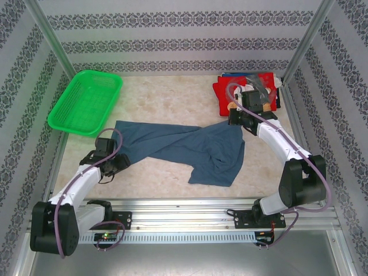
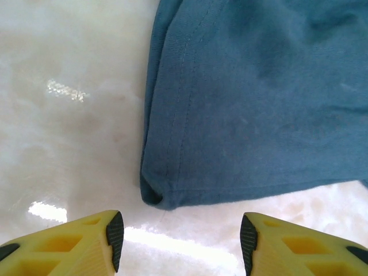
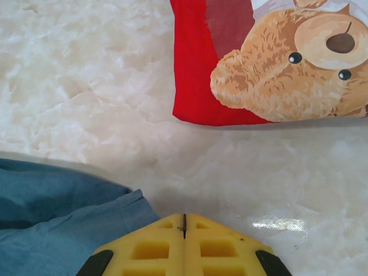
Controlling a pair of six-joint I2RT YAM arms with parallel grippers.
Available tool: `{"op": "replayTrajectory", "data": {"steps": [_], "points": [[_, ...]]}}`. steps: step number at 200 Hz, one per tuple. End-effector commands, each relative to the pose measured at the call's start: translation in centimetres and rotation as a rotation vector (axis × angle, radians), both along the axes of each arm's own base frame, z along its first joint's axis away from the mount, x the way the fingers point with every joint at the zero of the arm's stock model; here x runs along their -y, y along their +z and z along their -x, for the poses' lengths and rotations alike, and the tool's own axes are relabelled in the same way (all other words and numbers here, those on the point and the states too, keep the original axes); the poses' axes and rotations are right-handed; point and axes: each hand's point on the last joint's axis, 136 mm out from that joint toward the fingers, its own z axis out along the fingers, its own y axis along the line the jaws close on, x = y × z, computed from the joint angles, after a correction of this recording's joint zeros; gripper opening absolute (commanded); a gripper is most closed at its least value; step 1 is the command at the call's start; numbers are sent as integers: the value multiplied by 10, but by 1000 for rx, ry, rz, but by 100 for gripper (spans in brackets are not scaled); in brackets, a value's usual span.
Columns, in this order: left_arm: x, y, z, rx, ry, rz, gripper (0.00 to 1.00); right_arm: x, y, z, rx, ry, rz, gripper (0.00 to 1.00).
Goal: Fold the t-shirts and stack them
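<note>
Progress: early to mid. A stack of folded shirts, topped by the red teddy-bear-print t-shirt (image 1: 221, 93) with dark blue edges under it, sits just beyond the right end of the plain slate-blue short-sleeved t-shirt (image 1: 184, 146). That part looks done. The blue tee is not folded yet: it lies spread and twisted across the pale marble-look tabletop (image 1: 167, 103), narrow in the middle and bunched at its right half. It needs flattening, folding, then placing on the stack. The green plastic mesh basket (image 1: 86, 103) stands beyond the tee's left end, apart from it.

Left arm: reaches low to the tee's left end. Left gripper (image 2: 181, 233) is released, its jaws apart with nothing between them. The tee's hemmed corner lies just ahead of the tips and is not touched. Probably lining up a corner pick.

Right arm: stretched out to the tee's upper right corner, between the tee and the red shirt. Right gripper (image 3: 184, 221) is clenched tip to tip. No cloth is seen between the pads, and the tee's edge lies against its left finger. Can't tell if any fabric is nipped underneath.
</note>
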Motion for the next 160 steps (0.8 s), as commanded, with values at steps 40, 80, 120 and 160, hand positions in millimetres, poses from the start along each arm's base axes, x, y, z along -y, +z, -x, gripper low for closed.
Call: {"op": "replayTrajectory", "data": {"steps": [40,80,120,160], "points": [[-3,-6,-24,10,11,-29,55,-6,6,8,15,19,-14,4],[4,-15,-31,-25,-27,-8,32,-6,6,7,28,14,-16,4],[6,22,-56,90,-66,-19,5,-18,23,16,122,93,-28,6],[7,123,-72,340,-73,-18,0,-11,52,36,269,104,11,7]]}}
